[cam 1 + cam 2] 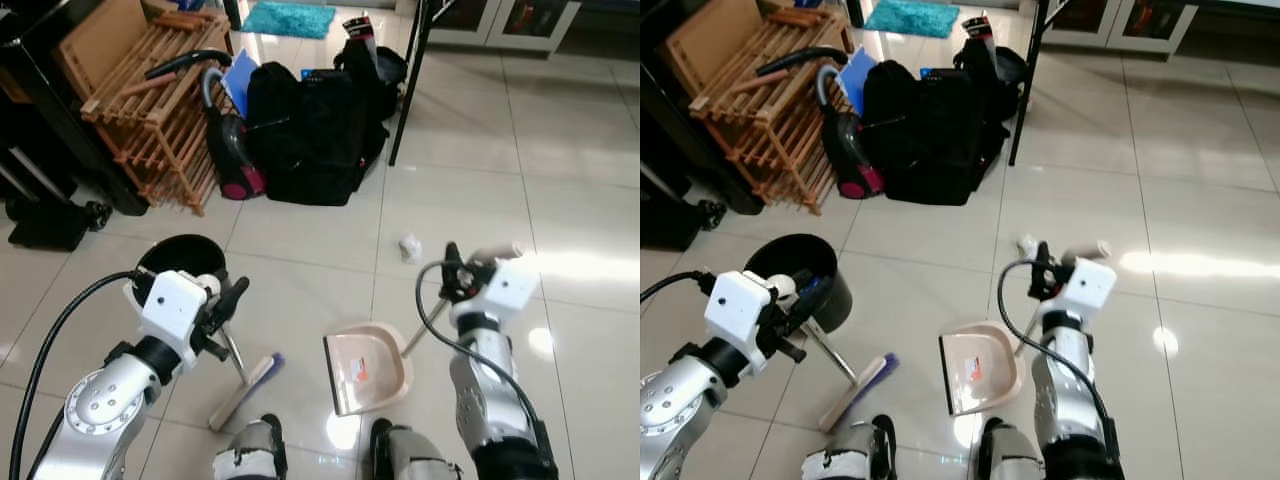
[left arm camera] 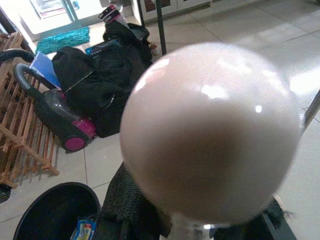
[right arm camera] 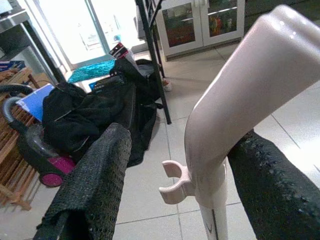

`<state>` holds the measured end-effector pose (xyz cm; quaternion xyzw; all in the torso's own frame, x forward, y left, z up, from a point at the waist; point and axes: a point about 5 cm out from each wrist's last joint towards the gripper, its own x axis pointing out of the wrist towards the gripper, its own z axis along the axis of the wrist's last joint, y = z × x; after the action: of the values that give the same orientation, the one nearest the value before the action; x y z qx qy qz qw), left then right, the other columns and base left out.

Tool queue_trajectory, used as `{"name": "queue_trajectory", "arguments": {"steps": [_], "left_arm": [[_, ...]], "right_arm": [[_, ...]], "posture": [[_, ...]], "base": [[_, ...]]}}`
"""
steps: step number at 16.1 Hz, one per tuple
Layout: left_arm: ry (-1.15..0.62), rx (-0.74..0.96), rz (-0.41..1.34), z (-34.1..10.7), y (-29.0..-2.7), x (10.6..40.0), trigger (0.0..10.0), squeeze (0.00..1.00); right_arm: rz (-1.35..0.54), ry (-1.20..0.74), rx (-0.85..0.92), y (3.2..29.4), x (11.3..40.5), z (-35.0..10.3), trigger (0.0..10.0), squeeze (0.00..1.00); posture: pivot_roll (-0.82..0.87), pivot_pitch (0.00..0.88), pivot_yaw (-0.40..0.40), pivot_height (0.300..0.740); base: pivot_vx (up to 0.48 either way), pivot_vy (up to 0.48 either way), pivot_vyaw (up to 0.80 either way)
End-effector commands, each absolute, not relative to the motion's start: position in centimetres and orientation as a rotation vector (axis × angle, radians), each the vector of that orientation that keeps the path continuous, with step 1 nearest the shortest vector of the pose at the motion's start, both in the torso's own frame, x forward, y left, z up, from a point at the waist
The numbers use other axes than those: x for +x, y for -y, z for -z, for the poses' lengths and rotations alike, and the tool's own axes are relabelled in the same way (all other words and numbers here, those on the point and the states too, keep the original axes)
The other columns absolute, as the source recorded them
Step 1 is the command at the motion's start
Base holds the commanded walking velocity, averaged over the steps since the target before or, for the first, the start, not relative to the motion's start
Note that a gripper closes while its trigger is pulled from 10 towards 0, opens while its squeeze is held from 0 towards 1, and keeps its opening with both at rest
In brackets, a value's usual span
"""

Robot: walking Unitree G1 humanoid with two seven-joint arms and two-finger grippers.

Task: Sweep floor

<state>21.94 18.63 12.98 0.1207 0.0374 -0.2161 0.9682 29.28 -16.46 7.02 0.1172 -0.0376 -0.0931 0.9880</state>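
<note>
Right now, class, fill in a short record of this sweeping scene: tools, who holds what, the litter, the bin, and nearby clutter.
Left claw: shut on the broom handle
Broom head: on the floor, near the robot's feet
Right claw: open around the dustpan handle
Dustpan: flat on the tiles, beside the broom head
Litter: small crumpled white scrap, ahead of the dustpan, not yet swept
Bin: black, open, on the robot's left
Clutter: vacuum cleaner, black bags, wooden rack
</note>
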Motion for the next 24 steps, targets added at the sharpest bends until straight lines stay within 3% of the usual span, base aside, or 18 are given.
{"name": "queue_trajectory", "arguments": {"steps": [1,9,10,12,13,14,24], "left_arm": [[-0.061,0.255,0.433,-13.5,-18.9,21.7,10.0,0.0],[-0.065,0.259,0.444,-13.5,-18.9,21.5,10.0,0.0],[-0.065,0.259,0.444,-13.6,-18.9,21.5,10.0,0.0],[-0.066,0.259,0.447,-13.5,-19.0,21.5,10.0,0.0],[-0.066,0.259,0.448,-13.5,-19.0,21.5,10.0,0.0],[-0.066,0.259,0.449,-13.5,-18.9,21.5,10.0,0.0],[-0.06,0.261,0.452,-13.6,-18.9,21.6,10.0,0.0]], "right_arm": [[0.187,0.064,0.239,16.5,29.1,-6.6,10.0,0.0],[0.273,0.057,0.209,17.4,29.9,-6.0,10.0,0.0],[0.28,0.064,0.219,17.6,29.8,-5.9,4.2,0.0],[0.286,0.072,0.221,17.8,29.7,-5.8,2.0,0.0],[0.285,0.075,0.215,17.8,29.7,-5.8,4.3,0.0],[0.284,0.076,0.211,17.8,29.7,-5.8,10.0,0.0],[0.265,0.08,0.178,18.3,30.1,-5.8,10.0,0.0]], "posture": [[0.05,0.219,0.056,0.74],[0.07,0.217,0.066,0.74],[0.07,0.217,0.066,0.74],[0.06,0.21,0.071,0.74],[0.06,0.207,0.071,0.74],[0.06,0.207,0.071,0.74],[0.08,0.199,0.067,0.74]], "base": [[0.0,0.0,0.0],[0.0,0.0,0.0],[0.0,0.0,0.0],[0.0,0.0,0.0],[0.0,0.0,0.0],[0.0,0.0,0.0],[0.0,0.0,0.0]]}}
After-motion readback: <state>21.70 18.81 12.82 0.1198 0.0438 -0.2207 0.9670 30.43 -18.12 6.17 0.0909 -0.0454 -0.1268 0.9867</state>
